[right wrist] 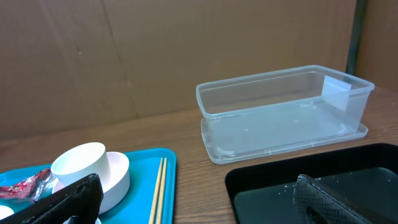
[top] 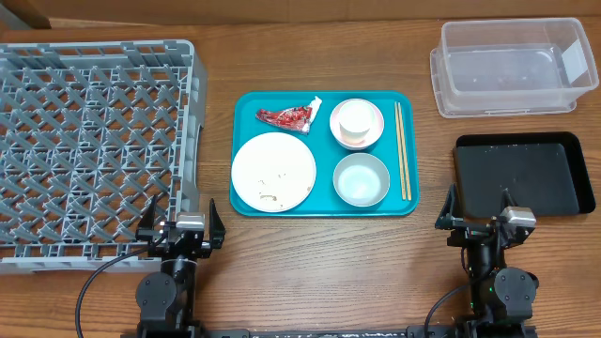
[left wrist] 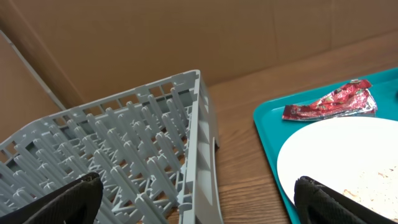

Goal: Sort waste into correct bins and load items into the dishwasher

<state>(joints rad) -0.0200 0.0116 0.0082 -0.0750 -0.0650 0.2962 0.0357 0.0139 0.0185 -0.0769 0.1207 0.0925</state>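
Note:
A teal tray (top: 246,105) holds the red wrapper (top: 285,115), a white plate (top: 273,171) with pale crumbs, a small white cup (top: 355,120) standing in the pink bowl (top: 374,131), a grey-blue bowl (top: 362,179) and wooden chopsticks (top: 402,150). The grey dish rack (top: 89,141) stands at the left. The clear tub (top: 512,66) is at the back right, the black tray (top: 521,174) in front of it. My left gripper (top: 181,223) is open and empty near the rack's front right corner. My right gripper (top: 481,218) is open and empty at the black tray's front edge.
Brown cardboard walls stand behind the table in both wrist views. Bare wood lies between the rack (left wrist: 143,149) and the teal tray (left wrist: 267,124), and between the teal tray (right wrist: 143,168) and the black tray (right wrist: 298,180).

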